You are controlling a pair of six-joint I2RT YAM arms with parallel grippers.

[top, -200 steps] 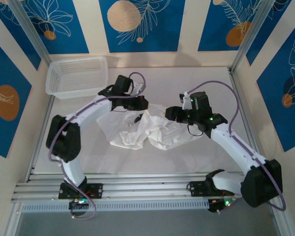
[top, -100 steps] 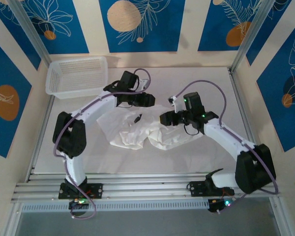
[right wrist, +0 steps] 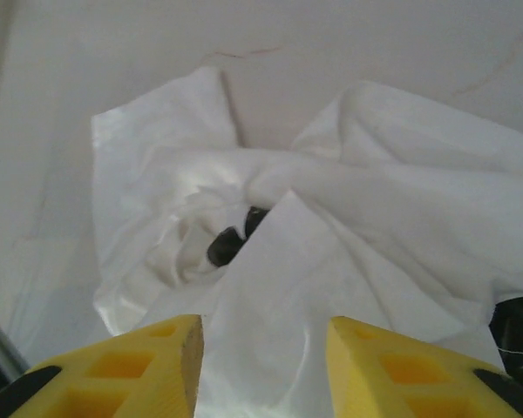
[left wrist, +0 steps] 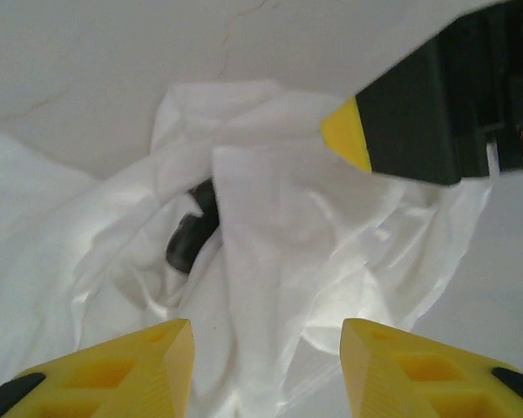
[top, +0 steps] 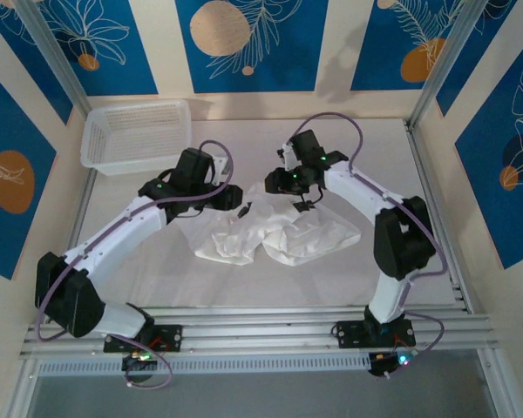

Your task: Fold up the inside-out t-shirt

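Looking down from the top, the t-shirt [top: 275, 233] sits in a crumpled heap in the middle of the bench [top: 331, 270]. Both sets of jaws hang close together over its far edge, so they might bump. From the left wrist, the left jaws are apart with nothing between them. The cloth lies just ahead, and the right arm's yellow fingertip [left wrist: 344, 131] is near. From the right wrist, the right jaws are apart too, above bunched cloth. A pinch here might grab too many layers.
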